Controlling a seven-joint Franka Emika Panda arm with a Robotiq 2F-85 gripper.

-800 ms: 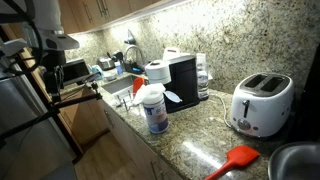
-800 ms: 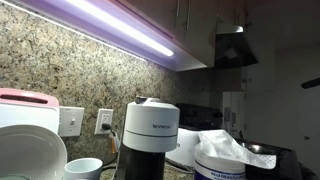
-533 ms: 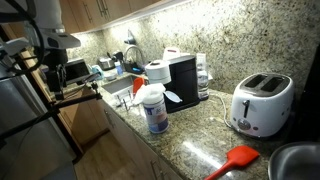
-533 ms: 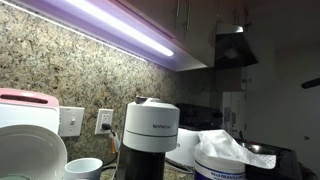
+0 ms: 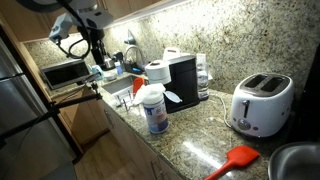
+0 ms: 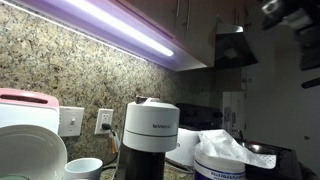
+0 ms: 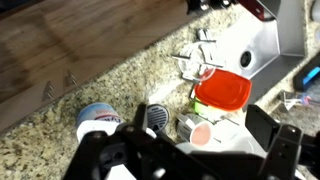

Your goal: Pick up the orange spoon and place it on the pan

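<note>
In an exterior view, the orange spoon lies flat on the speckled granite table, in front of the white two-slot toaster. Its broad head points towards the pan. The pan sits at the frame's lower right corner, near the spoon but apart from it. Further along the table stand a black coffee machine and a white tub with a blue label; the print on the label is too small to read. The robot arm is a blur high above the sink end, well apart from the spoon.

In an exterior view from low on the table, the coffee machine fills the middle. It has small dark lettering on its pale band that appears to read NESPRESSO. A white wall socket sits on the granite wall behind it, under a bright light strip. The white tub stands to the right, and the blurred arm crosses the top corner.

In the wrist view, the tool comes in along the bottom edge. Its dark fingers are spread wide with nothing between them. Below it are a red-orange container in the sink and the tub's lid. Neither the spoon nor the pan shows here.
</note>
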